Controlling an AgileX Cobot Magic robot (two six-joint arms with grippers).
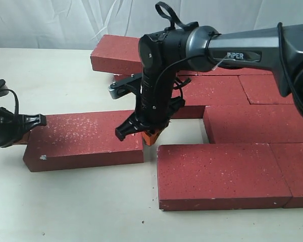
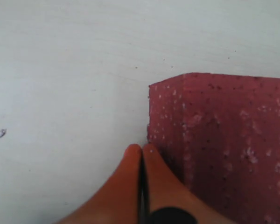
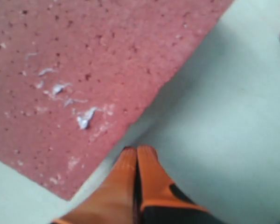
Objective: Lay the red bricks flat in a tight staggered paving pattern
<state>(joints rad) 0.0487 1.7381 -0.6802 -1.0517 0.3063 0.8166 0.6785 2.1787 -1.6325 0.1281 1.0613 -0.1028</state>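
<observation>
Across the right half of the exterior view, red bricks (image 1: 219, 174) lie flat and close together in offset rows on the white worktop (image 1: 65, 201). One more sits behind them at upper centre (image 1: 116, 55). A loose brick (image 1: 83, 138) lies flat at centre left, apart from the front row by a strip of bare worktop. A white curtain (image 1: 50, 22) hangs behind.

Only this view shows the whole layout and both arms. The right arm (image 1: 242, 50), marked PiPER, reaches in from the upper right, with its wrist bent steeply down. Its jaws point at the gap between the loose brick and the front row, and its orange fingertips (image 1: 150, 137) sit low at the loose brick's right end. The left arm (image 1: 5, 123) enters at the left edge, low and pointing steeply down, at that brick's left end. Its jaws are hard to read from here.

The wrist views settle this. In the left wrist view the orange fingertips (image 2: 130, 177) are pressed together with nothing between them, just beside a brick's corner (image 2: 224, 140). Whether they touch its end face I cannot tell. The right wrist view shows its jaws likewise closed and empty, with the fingertips (image 3: 126, 172) over bare worktop beside a brick's edge (image 3: 84, 70). White chips on that surface show here.
</observation>
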